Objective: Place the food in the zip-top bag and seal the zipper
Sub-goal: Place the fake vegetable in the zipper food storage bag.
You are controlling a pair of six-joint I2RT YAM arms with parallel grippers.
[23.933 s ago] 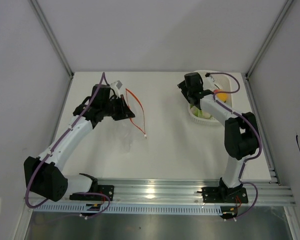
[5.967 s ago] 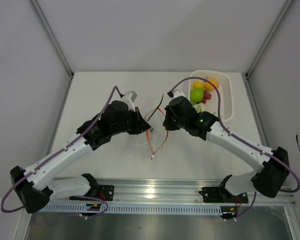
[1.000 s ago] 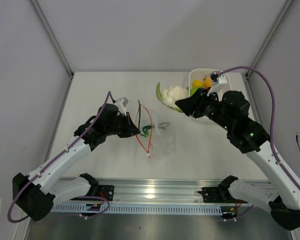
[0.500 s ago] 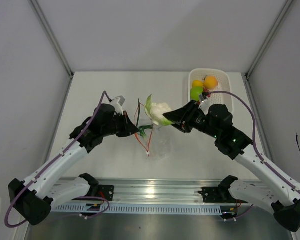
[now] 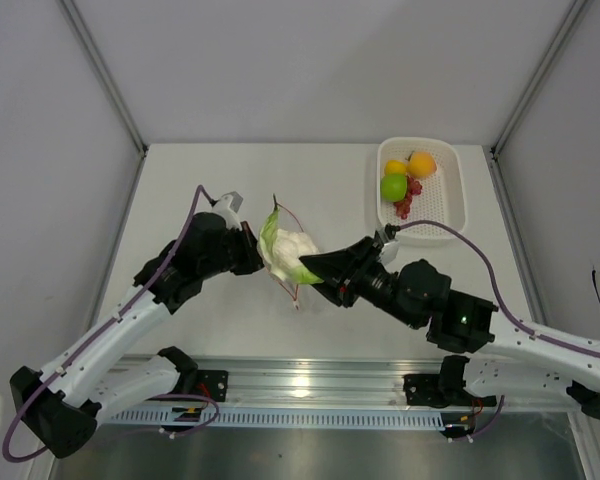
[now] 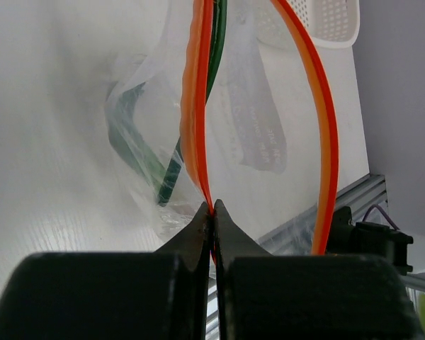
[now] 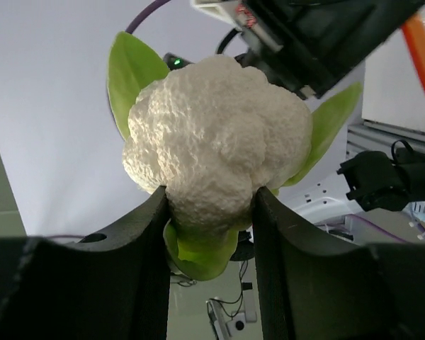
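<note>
Seen from above, two white-and-black robot arms reach from the near edge of a white table [image 5: 170, 190] toward its middle. The right gripper [image 5: 317, 266] is clamped on the base of a toy cauliflower [image 5: 286, 250], a bumpy white head with light green leaves. It is held in the air, and the two black fingers [image 7: 145, 248] press it from either side.

Just left of it, the left gripper [image 6: 212, 212] has its jaws pinched together on one side of the thin red-orange zipper strip [image 6: 197, 106] of the small clear, crinkly zip-top bag [image 6: 251, 127]. The strip's other side bows away, so the mouth gapes open. Dark green stalks [image 6: 131, 131] lie inside the bag.

The cauliflower is held above the bag's mouth and hides most of it from overhead. It has not yet passed the strip.

Farther back on the right, well apart, a white perforated plastic basket [image 5: 458, 205] holds a green apple [image 5: 393, 187], an orange-yellow round fruit [image 5: 421, 164], a small yellow piece [image 5: 395, 167] and red bits [image 5: 407, 204].
</note>
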